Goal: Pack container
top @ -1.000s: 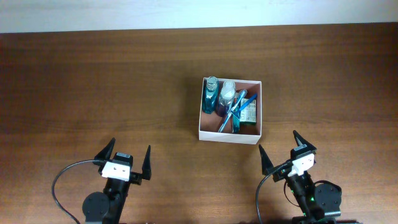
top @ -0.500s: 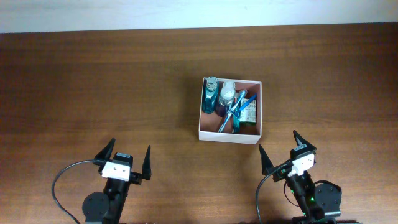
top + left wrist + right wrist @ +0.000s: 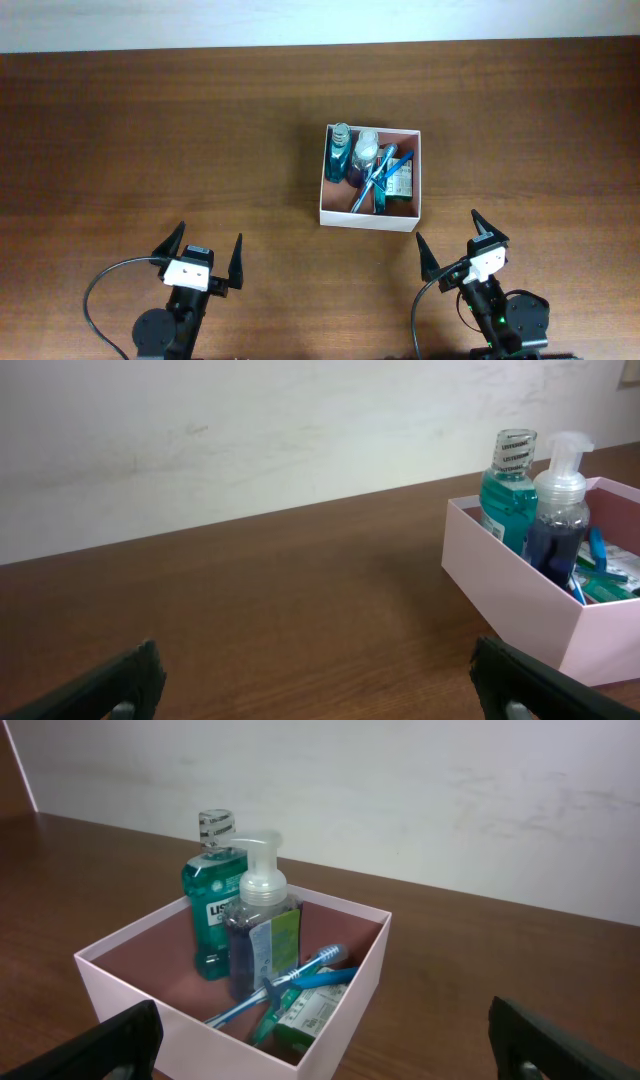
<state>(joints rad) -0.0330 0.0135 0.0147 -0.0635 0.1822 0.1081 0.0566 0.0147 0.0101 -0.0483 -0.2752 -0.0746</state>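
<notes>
Overhead: you look straight down on the table from well above. The left gripper and right gripper sit at the bottom edge, pointing up-frame. The container lies just ahead of the right gripper, and ahead and well to the right of the left one.

Left wrist: you sit low behind its fingers, facing forward, nearly level. Container at the right edge, cropped; wall beyond.

Right wrist: same low seat behind its fingers, tilted slightly down, nearer. Container ahead-left.

All three views share the container. Both wrist views share the wall.
</notes>
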